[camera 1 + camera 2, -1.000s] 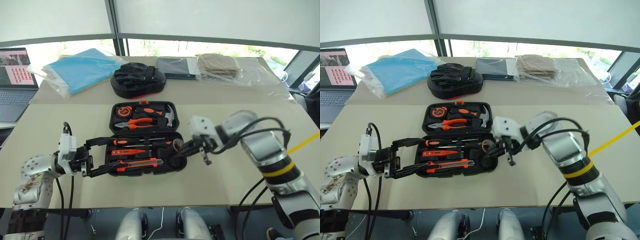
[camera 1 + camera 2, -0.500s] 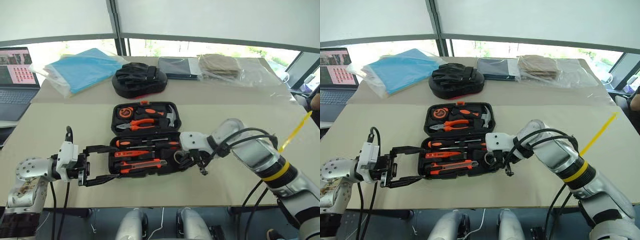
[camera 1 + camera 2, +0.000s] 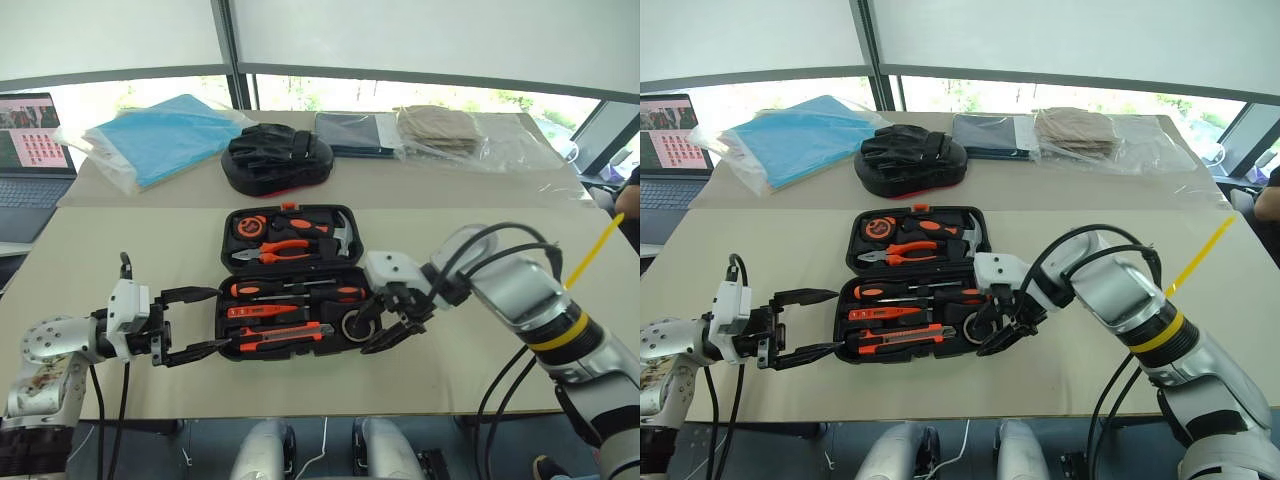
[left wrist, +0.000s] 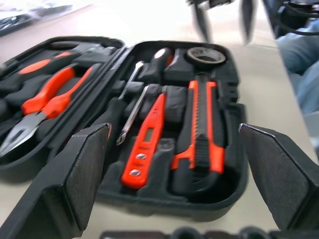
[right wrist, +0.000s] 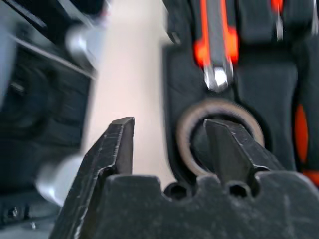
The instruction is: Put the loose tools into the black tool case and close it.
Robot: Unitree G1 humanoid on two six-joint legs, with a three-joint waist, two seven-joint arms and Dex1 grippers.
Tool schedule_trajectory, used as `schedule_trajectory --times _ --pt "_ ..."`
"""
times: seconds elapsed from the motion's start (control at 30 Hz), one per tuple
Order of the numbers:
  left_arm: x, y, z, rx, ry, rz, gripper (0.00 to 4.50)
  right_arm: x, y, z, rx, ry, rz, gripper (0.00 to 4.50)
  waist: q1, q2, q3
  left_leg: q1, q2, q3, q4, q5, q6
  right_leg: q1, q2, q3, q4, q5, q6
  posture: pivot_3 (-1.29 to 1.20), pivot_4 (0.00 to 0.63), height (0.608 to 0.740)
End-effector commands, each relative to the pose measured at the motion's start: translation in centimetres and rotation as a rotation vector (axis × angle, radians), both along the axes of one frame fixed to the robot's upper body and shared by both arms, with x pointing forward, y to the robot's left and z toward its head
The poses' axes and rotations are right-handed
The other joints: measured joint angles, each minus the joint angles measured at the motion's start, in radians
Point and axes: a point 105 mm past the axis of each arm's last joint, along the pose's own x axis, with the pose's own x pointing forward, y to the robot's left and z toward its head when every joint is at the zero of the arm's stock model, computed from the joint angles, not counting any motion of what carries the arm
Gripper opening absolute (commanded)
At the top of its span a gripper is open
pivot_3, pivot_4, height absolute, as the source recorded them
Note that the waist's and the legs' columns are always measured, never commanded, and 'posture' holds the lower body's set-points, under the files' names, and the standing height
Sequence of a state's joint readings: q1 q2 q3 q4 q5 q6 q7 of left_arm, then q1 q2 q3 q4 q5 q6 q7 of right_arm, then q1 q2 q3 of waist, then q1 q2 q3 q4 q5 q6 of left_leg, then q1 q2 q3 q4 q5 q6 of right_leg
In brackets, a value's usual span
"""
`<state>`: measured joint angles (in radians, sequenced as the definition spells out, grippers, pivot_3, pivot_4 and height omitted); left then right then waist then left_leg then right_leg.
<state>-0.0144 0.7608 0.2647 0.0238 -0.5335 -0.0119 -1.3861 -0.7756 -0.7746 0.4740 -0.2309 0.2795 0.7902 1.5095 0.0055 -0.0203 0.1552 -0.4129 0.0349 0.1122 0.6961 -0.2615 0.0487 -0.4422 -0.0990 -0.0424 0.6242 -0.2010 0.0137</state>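
Note:
The black tool case [image 3: 290,351] lies open in the middle of the table. In its near half are two screwdrivers [image 3: 300,291], the orange tester [image 3: 262,310], the utility knife [image 3: 280,337] and the tape roll [image 3: 352,325]. My right gripper [image 3: 372,335] is open at the case's right end. One of its fingers [image 5: 224,144] is over the tape roll [image 5: 185,144], and the other is outside the case wall above the table. My left gripper [image 3: 221,318] is open at the case's left end, holding nothing, and faces the tools [image 4: 204,129].
The far half of the case holds a tape measure [image 3: 247,226], pliers [image 3: 275,247] and a hammer [image 3: 340,232]. Behind it are a black padded bag [image 3: 277,160], blue wrapped sheets [image 3: 160,140], a laptop [image 3: 25,150] and packaged cloths [image 3: 440,128]. A yellow strip [image 3: 595,250] hangs at the right.
My right gripper came down onto the case's right end and opened. The tape roll that was in it now lies in its slot. My left gripper drew back slightly to the left.

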Motion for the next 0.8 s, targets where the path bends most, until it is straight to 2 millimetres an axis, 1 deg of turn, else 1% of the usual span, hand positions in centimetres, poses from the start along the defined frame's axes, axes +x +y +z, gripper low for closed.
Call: schedule_trajectory --times 0.03,0.1,0.13,0.17,0.2,0.23,0.27,0.33,0.37,0.4,0.5,0.53,0.6,0.67,0.8 --pt "0.8 1.8 1.4 -0.043 -0.053 0.138 4.50 0.5 -1.9 1.7 0.077 -0.029 -0.044 2.69 0.000 0.000 0.000 0.000 0.000 0.000 0.000 0.000 0.000 0.000 0.000 0.000 0.000 0.000 0.000 0.00 0.150 0.740" --pt "1.3 2.6 1.6 -0.072 -0.047 0.205 4.50 1.8 -3.1 1.4 0.116 -0.075 -0.125 2.69 0.002 -0.001 0.000 0.001 0.000 0.000 0.000 0.000 0.000 0.001 0.000 0.000 0.000 0.000 0.000 0.00 0.150 0.740" --pt "1.7 3.2 1.6 -0.069 -0.045 0.254 4.24 3.0 -3.7 1.1 0.127 -0.123 -0.189 2.45 0.002 0.000 0.000 0.001 0.000 -0.001 0.000 0.000 0.000 0.002 0.000 -0.001 0.000 0.000 0.000 0.00 0.150 0.740" --pt "2.0 3.6 1.5 -0.063 -0.044 0.286 3.96 3.7 -4.2 0.9 0.132 -0.155 -0.229 2.18 0.001 0.002 0.000 0.002 0.000 -0.001 0.000 0.000 -0.001 0.000 0.000 -0.001 -0.003 -0.002 -0.001 0.00 0.150 0.740" --pt "2.3 4.1 1.4 -0.053 -0.051 0.321 3.69 4.3 -4.5 0.7 0.133 -0.188 -0.253 1.91 0.001 0.002 0.000 0.001 0.002 -0.001 -0.003 0.001 -0.002 0.003 0.001 -0.003 -0.011 0.000 -0.007 0.00 0.150 0.740" --pt "2.8 4.6 1.1 -0.039 -0.041 0.371 3.39 5.2 -5.0 0.3 0.125 -0.228 -0.294 1.67 0.001 0.002 0.000 0.000 0.002 -0.001 -0.002 0.001 -0.002 0.002 0.002 -0.002 -0.009 0.002 -0.003 0.00 0.150 0.740" --pt "3.4 5.1 0.9 -0.019 -0.045 0.427 2.96 6.2 -5.4 -0.1 0.121 -0.277 -0.334 1.25 0.000 0.002 0.000 0.000 0.002 0.000 -0.001 0.001 -0.002 0.002 0.002 -0.002 -0.008 0.003 -0.001 0.00 0.150 0.740" --pt "4.9 5.6 0.4 -0.007 -0.020 0.531 2.24 8.6 -5.9 -0.8 0.124 -0.388 -0.431 0.58 -0.002 0.001 0.000 0.000 0.002 0.001 -0.001 0.001 -0.002 0.002 0.003 -0.002 -0.008 0.003 -0.001 0.00 0.150 0.740" --pt "5.6 5.4 0.1 -0.011 -0.003 0.564 1.85 9.5 -5.7 -1.0 0.133 -0.427 -0.464 0.22 -0.003 0.001 0.000 0.000 0.002 0.001 -0.001 0.002 -0.003 0.003 0.004 -0.002 -0.007 0.004 -0.001 0.00 0.150 0.740" --pt "6.1 5.1 -0.2 -0.009 0.016 0.578 1.47 10.1 -5.5 -1.2 0.145 -0.451 -0.482 0.01 -0.004 0.001 0.000 0.000 0.002 0.001 -0.001 0.002 -0.003 0.002 0.004 -0.002 -0.007 0.004 -0.001 0.00 0.150 0.740" --pt "7.4 4.5 -0.8 0.020 0.028 0.629 0.24 11.8 -4.7 -1.5 0.192 -0.500 -0.530 0.00 -0.008 0.001 0.000 0.000 0.001 0.002 -0.001 0.003 -0.004 0.002 0.004 0.000 -0.005 0.004 0.000 0.00 0.150 0.740" --pt "7.7 4.2 -0.9 0.022 0.037 0.639 0.01 12.1 -4.5 -1.7 0.195 -0.518 -0.526 0.00 -0.010 0.001 0.000 0.000 0.001 0.002 -0.001 0.003 -0.005 0.002 0.004 0.000 -0.004 0.004 0.000 0.00 0.150 0.740" --pt "7.8 3.0 -1.9 0.031 0.131 0.612 0.01 12.3 -3.6 -2.2 0.209 -0.501 -0.509 0.00 -0.017 0.001 0.000 0.000 0.001 0.002 -0.001 0.003 -0.005 0.001 0.004 0.001 -0.001 0.004 0.000 0.00 0.150 0.740" --pt "7.7 1.8 -2.5 0.045 0.184 0.568 0.01 12.5 -2.8 -2.4 0.227 -0.495 -0.499 0.00 -0.019 0.001 0.000 0.000 0.001 0.002 -0.001 0.004 -0.006 0.001 0.004 0.001 0.000 0.004 0.000 0.00 0.150 0.740" --pt "8.1 0.4 -2.2 0.042 0.188 0.509 0.01 11.9 -1.9 -2.9 0.232 -0.450 -0.451 0.00 -0.018 0.001 0.000 0.000 0.001 0.002 -0.001 0.004 -0.005 0.001 0.005 0.001 0.000 0.004 0.000 0.00 0.150 0.740"
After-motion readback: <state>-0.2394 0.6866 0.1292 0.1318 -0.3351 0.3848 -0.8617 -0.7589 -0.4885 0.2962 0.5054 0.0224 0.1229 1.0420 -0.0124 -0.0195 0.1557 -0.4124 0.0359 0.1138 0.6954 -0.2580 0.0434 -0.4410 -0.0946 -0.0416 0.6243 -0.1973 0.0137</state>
